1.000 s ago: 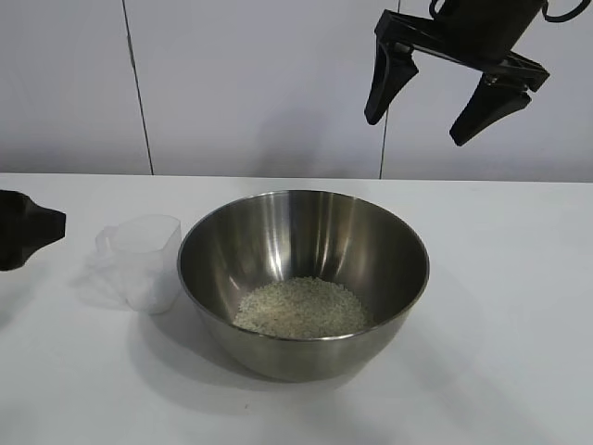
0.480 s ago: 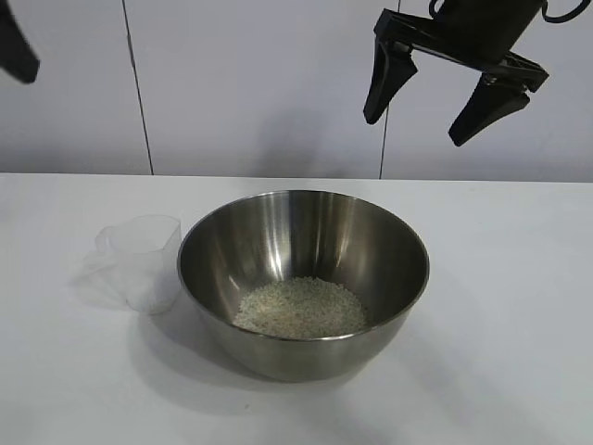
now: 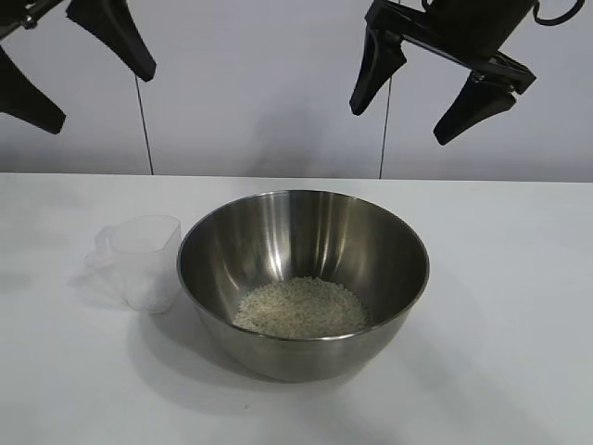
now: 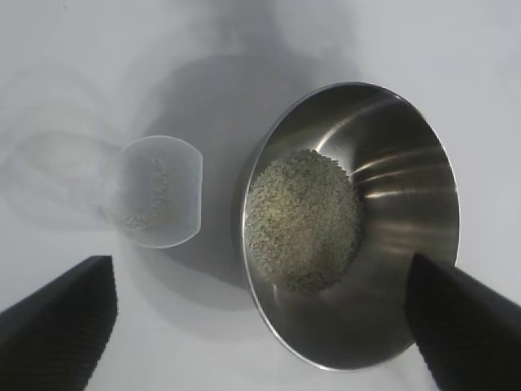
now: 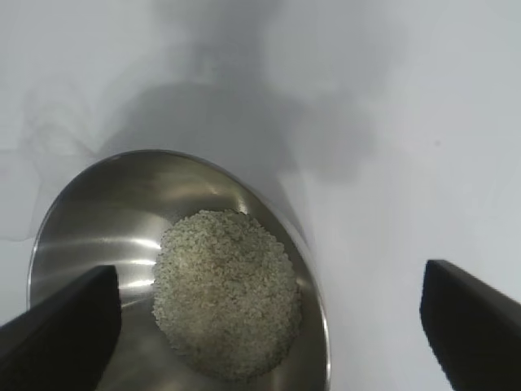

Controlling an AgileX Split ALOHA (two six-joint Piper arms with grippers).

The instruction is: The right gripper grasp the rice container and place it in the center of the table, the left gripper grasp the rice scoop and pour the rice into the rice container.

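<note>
Stainless-steel rice container [image 3: 304, 278] sat upright mid-desk [image 3: 519, 306], heap of white rice [image 3: 301, 308] in bottom. Clear plastic rice scoop [image 3: 144, 261] stood upright just beside container, on left-arm side, few grains inside; contact between them not resolvable. Left gripper [image 3: 79, 69] hung high above desk over scoop side, jaws wide apart, empty. Right gripper [image 3: 422, 93] hung high above container's far rim, jaws wide apart, empty.
</note>
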